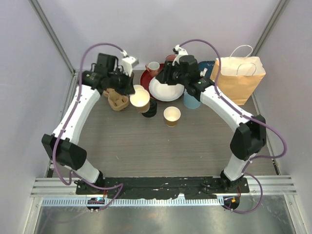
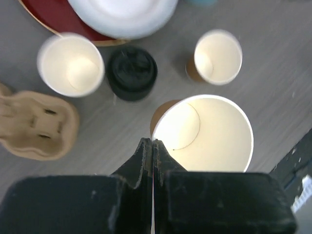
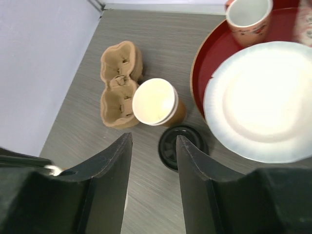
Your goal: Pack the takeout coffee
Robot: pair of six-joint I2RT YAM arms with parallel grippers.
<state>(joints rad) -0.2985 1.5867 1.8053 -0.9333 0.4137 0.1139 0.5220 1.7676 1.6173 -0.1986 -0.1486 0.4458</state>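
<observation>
white plate (image 3: 263,102), mug (image 3: 248,17) on red tray (image 3: 217,51)

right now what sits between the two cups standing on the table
A black lid, close to the left cup and farther from the right cup, seen in the left wrist view.

Bright, even light from above makes soft shadows on the desk (image 1: 195,141). In the left wrist view the far paper cups (image 2: 218,56) look blurred.
</observation>
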